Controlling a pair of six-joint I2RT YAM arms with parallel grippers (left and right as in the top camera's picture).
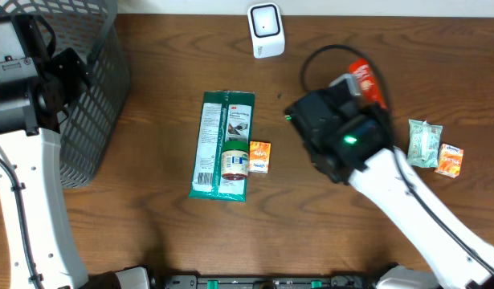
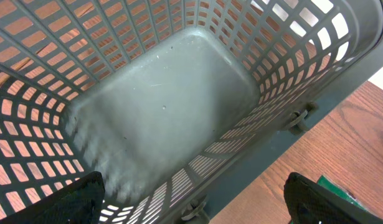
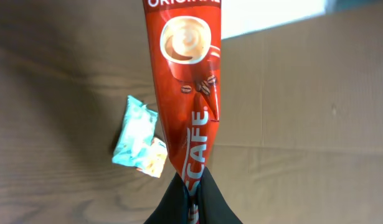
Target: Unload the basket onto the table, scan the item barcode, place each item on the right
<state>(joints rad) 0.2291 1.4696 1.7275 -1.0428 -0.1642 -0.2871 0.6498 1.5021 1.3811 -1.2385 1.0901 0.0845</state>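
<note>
Nearest us, the right arm reaches up from the table's [image 1: 134,233] near right corner toward the middle. Just right of that arm lie a pale pack [image 1: 424,143] and an orange packet [image 1: 450,160], touching side by side on the wood.

At mid-table we see a long green pack [image 1: 218,128] lying flat, its length running near to far. A small jar [image 1: 234,161] rests on its near end, and an orange box [image 1: 260,156] sits against the jar's right side.

The right gripper [image 3: 192,194] has its jaws pinched tight on the low end of a red coffee sachet [image 3: 188,93]. In the wrist view the sachet stands straight out from the fingers, its printed cup side toward the camera. We cannot see a barcode on that face. From overhead the sachet sticks out past the gripper toward the far right, held off the table.

Farther back, a white scanner [image 1: 265,30] stands at the far edge, left of the sachet and well apart from it. A black cable [image 1: 312,58] loops between them.

At the far left, the left gripper [image 2: 200,198] hangs over the grey basket [image 1: 94,104]. Its fingers [image 2: 79,198] are spread wide, with nothing between them, and only bare basket floor below.
</note>
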